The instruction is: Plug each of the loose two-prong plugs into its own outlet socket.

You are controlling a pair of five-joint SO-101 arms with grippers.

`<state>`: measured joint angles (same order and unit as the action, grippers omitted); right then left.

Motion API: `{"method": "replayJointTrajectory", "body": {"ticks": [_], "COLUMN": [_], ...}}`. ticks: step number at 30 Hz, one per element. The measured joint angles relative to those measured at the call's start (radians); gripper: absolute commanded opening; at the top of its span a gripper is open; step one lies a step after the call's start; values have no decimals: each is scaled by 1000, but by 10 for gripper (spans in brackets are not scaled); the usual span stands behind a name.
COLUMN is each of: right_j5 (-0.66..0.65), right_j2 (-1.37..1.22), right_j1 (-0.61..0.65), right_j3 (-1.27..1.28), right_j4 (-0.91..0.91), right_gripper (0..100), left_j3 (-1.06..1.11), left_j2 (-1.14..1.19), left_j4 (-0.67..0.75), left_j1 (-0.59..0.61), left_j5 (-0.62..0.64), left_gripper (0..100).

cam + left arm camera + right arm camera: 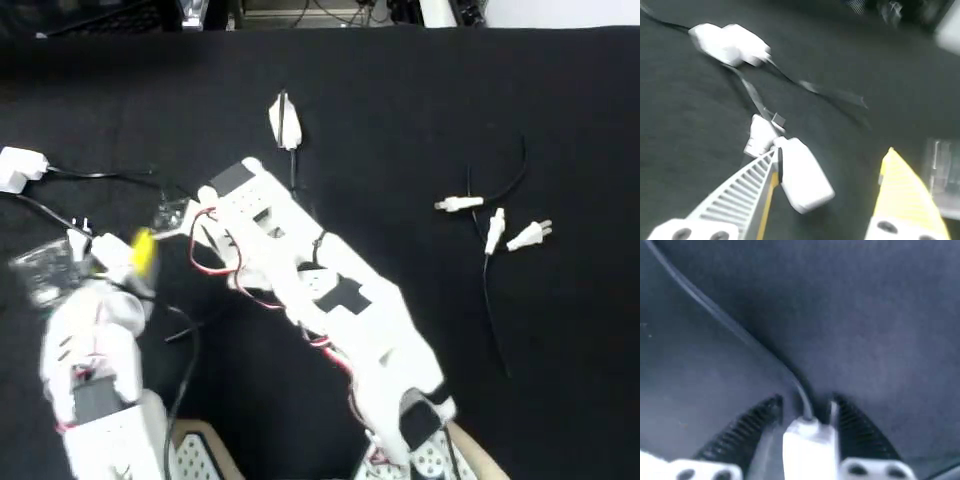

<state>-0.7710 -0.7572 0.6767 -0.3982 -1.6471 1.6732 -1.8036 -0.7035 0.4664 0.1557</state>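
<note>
Two sets — right jaws straddle a plug (pixel 807 445), left jaws gape

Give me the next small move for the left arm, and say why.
Probably close the left gripper on the white block, to steady it. Its ribbed white finger lies against the block while the yellow finger stands well apart, so the block is not clamped. The right gripper has a white corded piece between its dark fingers, not yet closed on it.

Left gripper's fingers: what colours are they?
The left gripper has one yellow finger and one white finger; clearest in the left wrist view.
</note>
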Motion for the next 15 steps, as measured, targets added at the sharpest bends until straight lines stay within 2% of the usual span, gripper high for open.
{"method": "replayJointTrajectory", "body": {"ticks": [5,11,15], "right_j5": [-2,-2,-2], "right_j2": [0,0,0], "right_j1": [-3,-3,-11], "right_j3": [9,9,8], "right_j4": [0,0,0], "right_gripper": [145,143,80], "left_j3": [-14,-15,-20], "left_j2": [-2,-2,-2], "left_j4": [-80,-92,-167], "left_j1": [157,196,239], "left_j5": [14,15,15], "left_gripper": [318,318,318]}}
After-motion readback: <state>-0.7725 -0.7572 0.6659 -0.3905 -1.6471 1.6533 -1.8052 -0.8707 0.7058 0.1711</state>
